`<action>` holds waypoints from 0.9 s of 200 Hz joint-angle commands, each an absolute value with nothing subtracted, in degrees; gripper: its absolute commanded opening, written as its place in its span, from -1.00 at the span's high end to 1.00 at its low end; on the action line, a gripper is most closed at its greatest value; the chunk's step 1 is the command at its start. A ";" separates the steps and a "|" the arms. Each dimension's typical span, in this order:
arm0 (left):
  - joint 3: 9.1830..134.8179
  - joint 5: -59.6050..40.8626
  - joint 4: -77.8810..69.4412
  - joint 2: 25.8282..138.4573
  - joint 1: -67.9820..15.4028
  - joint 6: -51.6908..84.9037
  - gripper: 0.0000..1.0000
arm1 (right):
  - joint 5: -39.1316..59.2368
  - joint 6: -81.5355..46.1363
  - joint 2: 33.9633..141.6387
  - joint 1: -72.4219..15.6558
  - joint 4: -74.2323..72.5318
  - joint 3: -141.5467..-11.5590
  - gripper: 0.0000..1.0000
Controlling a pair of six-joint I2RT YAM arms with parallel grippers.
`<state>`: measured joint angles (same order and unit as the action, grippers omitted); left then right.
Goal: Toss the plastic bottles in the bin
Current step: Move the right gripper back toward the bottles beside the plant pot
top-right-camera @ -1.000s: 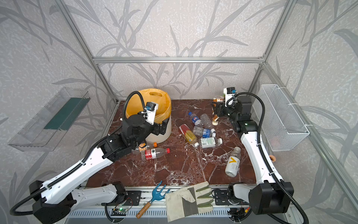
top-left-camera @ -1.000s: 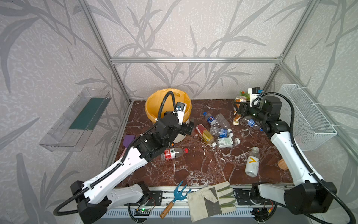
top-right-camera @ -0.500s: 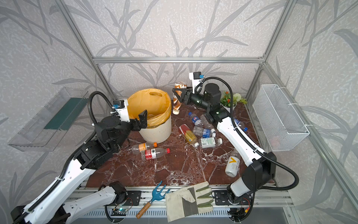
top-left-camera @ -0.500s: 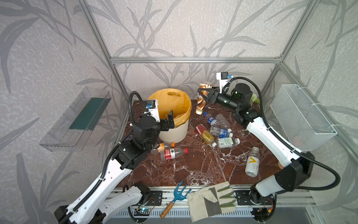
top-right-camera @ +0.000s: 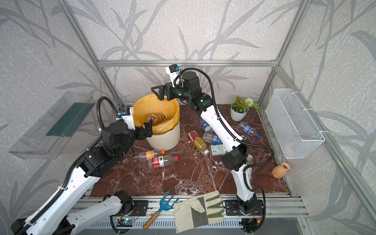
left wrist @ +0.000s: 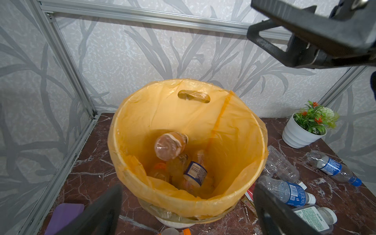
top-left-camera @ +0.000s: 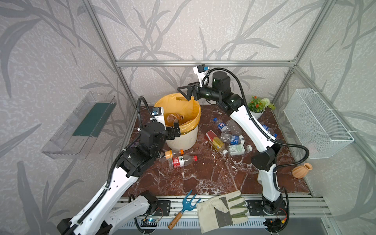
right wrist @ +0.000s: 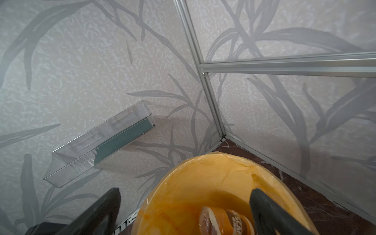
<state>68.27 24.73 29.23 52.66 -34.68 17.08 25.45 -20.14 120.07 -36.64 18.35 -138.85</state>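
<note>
My right gripper (top-left-camera: 184, 94) hangs wide open and empty over the bin (top-left-camera: 183, 140) mid-frame, brown bottle (top-left-camera: 173, 118) inside. Best lift off upward, clear of the liner (top-left-camera: 190, 109); left gripper (top-left-camera: 175, 130) gapes empty too.

Matt plastic bin (top-left-camera: 183, 140), glossy marble tabletop (top-left-camera: 203, 175)

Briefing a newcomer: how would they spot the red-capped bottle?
Start at the orange-lined bin at the back of the table. Two bottles lie before it; the red-capped bottle is the one farther from the bin, with a red label, unlike its orange-capped neighbour.
</note>
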 commanded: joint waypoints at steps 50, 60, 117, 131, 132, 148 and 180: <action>68.94 18.96 27.07 52.12 -34.33 13.71 -0.99 | 14.18 -10.36 93.50 -32.24 11.68 -111.99 -0.98; 68.44 18.05 25.80 51.81 -34.32 13.67 -0.99 | 13.34 -10.61 90.22 -30.17 11.58 -107.57 -0.98; 67.85 15.32 23.83 52.38 -35.07 14.46 -0.99 | 7.42 -8.25 75.44 -15.42 15.69 -83.96 -0.99; 67.46 15.25 22.85 52.38 -35.72 14.72 -0.99 | 7.35 -6.62 74.66 -11.38 19.13 -81.47 -0.99; 67.43 15.23 22.76 52.38 -35.74 14.70 -0.99 | 7.37 -6.43 74.64 -11.10 19.32 -81.30 -0.99; 67.07 15.68 21.56 52.52 -36.73 14.58 -0.99 | 7.76 -4.24 74.25 -7.91 20.85 -78.22 -0.94; 66.95 16.00 20.25 53.69 -38.66 14.09 -0.99 | 5.71 -2.28 76.64 -2.69 24.18 -75.15 -0.91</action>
